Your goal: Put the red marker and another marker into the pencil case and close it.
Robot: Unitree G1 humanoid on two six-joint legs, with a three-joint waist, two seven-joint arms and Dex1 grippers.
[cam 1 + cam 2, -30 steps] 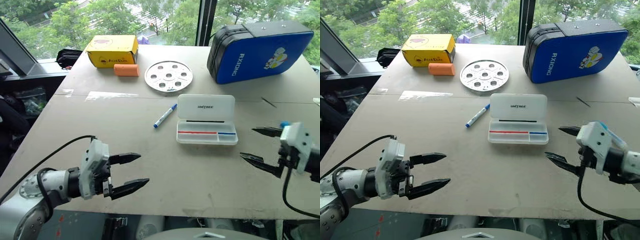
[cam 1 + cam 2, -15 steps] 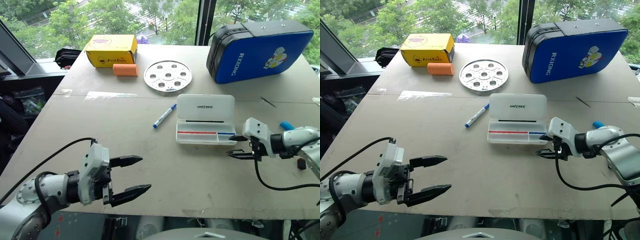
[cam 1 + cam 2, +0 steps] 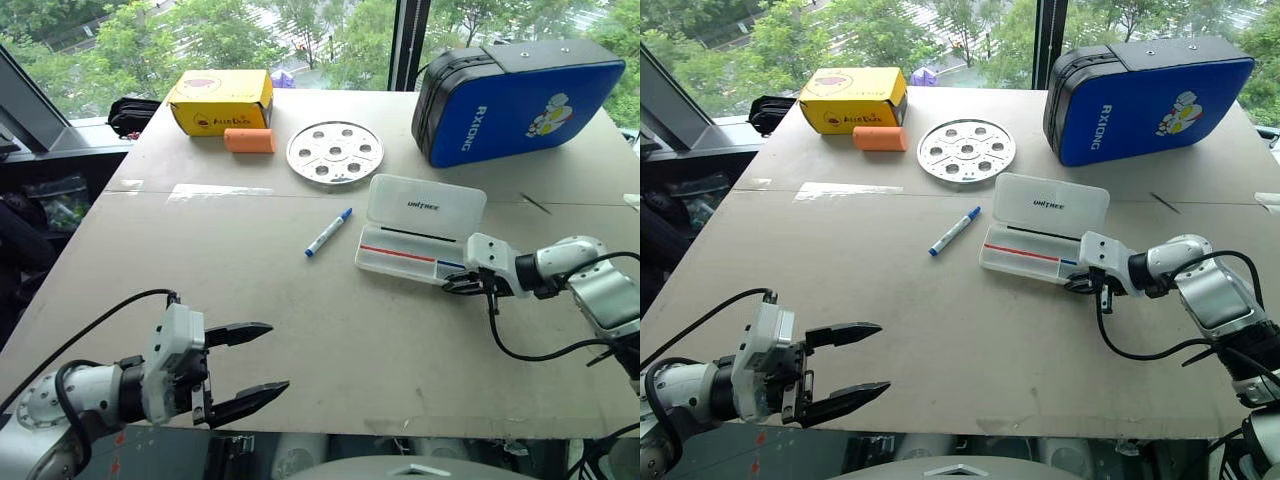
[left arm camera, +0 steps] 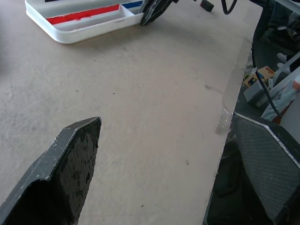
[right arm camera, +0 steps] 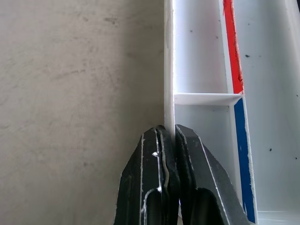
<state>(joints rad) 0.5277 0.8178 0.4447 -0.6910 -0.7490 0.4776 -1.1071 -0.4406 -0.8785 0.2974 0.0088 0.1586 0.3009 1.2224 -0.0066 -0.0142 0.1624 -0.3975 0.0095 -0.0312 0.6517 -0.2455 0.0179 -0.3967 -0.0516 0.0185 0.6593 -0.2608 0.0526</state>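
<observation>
Risk: my right end effector pinching case wall — pull could drag it, markers unloaded; left end effector spread.

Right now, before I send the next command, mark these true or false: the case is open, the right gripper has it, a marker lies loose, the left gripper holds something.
1. The pencil case lies open. True.
2. The right gripper is shut on the pencil case's front wall. True.
3. A blue-capped marker lies inside the pencil case. False: it lies on the table, on the robot's left of the case.
4. The left gripper holds a marker. False: it is open, holding nothing.
</observation>
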